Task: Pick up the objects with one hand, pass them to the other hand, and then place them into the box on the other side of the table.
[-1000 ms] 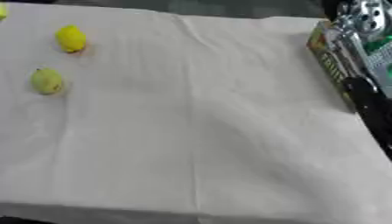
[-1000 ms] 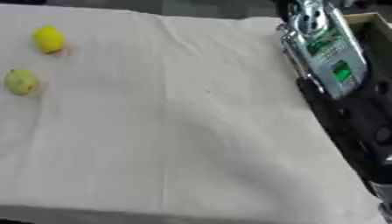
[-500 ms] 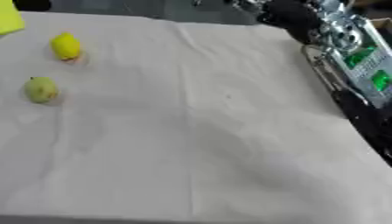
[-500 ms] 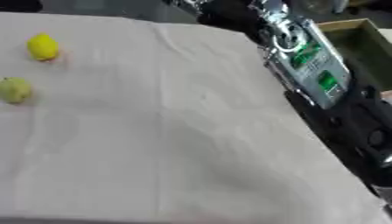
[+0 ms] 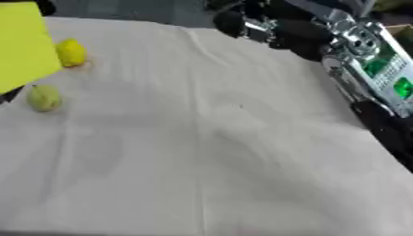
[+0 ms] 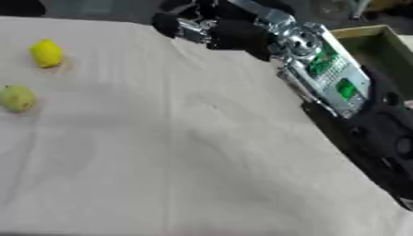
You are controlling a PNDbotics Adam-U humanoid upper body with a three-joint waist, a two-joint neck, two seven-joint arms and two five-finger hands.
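Two small fruits lie at the table's far left: a yellow lemon [image 6: 46, 53] and, nearer to me, a pale green fruit [image 6: 16, 97]. My right arm, with its silver and green forearm [image 6: 322, 76], reaches in from the right along the table's right side. Its black hand [image 6: 206, 28] hovers over the far edge near the middle, well away from both fruits, and is too blurred to show whether it holds anything. The open box [image 6: 386, 55] with olive walls stands at the far right, beyond the forearm. Only a bit of my left hand shows, at the left edge.
A white cloth [image 6: 185, 152] with soft creases covers the table. A bright yellow block [image 5: 22, 46] juts in at the upper left of the left eye view, close to the lemon [image 5: 71, 52].
My right arm has swung from the right edge up and left, so the hand now sits over the far middle edge. The whole picture has also shifted. The fruits have not moved.
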